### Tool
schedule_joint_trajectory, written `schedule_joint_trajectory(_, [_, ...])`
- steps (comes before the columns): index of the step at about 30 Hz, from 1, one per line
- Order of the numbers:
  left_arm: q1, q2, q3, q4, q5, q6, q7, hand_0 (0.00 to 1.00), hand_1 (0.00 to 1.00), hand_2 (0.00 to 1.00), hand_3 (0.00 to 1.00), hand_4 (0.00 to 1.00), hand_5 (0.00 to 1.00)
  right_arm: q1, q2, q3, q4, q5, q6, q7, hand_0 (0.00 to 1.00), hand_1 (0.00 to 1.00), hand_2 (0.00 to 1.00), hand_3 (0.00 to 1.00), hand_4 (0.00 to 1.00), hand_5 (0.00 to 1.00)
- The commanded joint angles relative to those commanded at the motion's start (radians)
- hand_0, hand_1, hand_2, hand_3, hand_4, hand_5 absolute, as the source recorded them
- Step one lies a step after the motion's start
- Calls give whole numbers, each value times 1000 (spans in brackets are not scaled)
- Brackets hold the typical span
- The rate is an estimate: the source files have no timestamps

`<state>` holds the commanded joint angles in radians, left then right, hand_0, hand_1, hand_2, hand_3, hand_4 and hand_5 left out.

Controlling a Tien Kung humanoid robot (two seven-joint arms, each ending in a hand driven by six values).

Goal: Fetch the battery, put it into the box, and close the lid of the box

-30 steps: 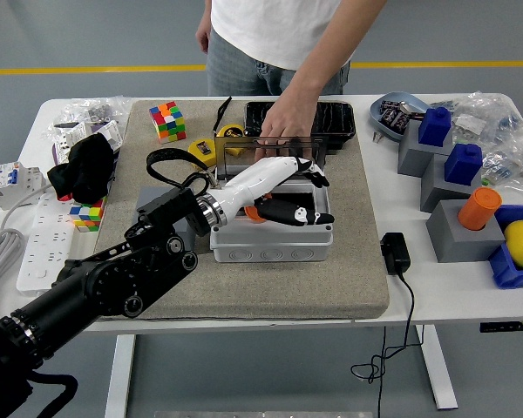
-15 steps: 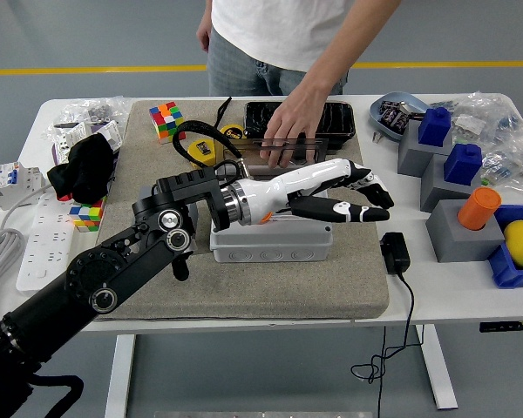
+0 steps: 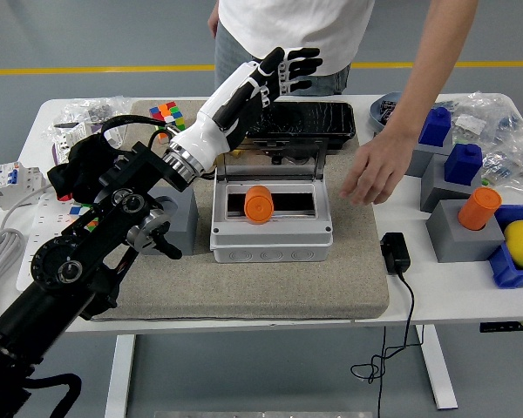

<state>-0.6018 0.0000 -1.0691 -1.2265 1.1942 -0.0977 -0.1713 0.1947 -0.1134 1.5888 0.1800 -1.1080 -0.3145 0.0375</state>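
- We see the left hand [image 3: 275, 70] raised high over the far side of the grey mat [image 3: 270, 279], its white-and-black fingers [image 3: 301, 63] spread loosely and holding nothing.
- The black left arm [image 3: 96, 252] reaches in from the lower left corner and crosses above the mat's left half.
- The orange battery [image 3: 259, 205] (a short cylinder) lies inside the grey box [image 3: 270, 239], in its open compartment, left of centre.
- The box sits in the middle of the mat, and its clear lid [image 3: 275, 161] stands open at the far edge, hinged upward.
- A person stands at the far side of the table [image 3: 444, 287]; the person's hand [image 3: 373, 171] hovers just right of the box, fingers relaxed and pointing down, touching nothing that we can see.
- Behind the lid lies a black tray [image 3: 318, 122].
- To the right we note grey blocks with blue pieces, and an orange cylinder [image 3: 479, 209] standing on one of them, well apart from the box.
- A Rubik's cube [image 3: 166, 113] rests at the mat's far left corner.
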Motion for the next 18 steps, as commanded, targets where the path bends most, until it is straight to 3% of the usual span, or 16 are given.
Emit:
schedule_joint_trajectory(4, [1,0,-22,22,161,30,13,836,897,852,799,998,998,-1,0,-3,0,1,1,-1,856,802,756,789,998,998])
schedule_joint_trajectory(8, [-2,0,-26,41,316,22,27,863,906,861,798,998,998,-1,-1,-4,0,0,1,-2,857,802,755,789,998,998])
schedule_joint_trajectory(17, [-17,0,-45,109,459,4,41,879,921,865,797,998,998,-1,-6,-6,0,0,-1,-6,856,801,756,790,998,998])
schedule_joint_trajectory(18, [-17,0,-49,114,484,4,42,952,947,876,810,998,998,-1,-6,-6,0,0,-1,-6,856,801,754,789,998,998])
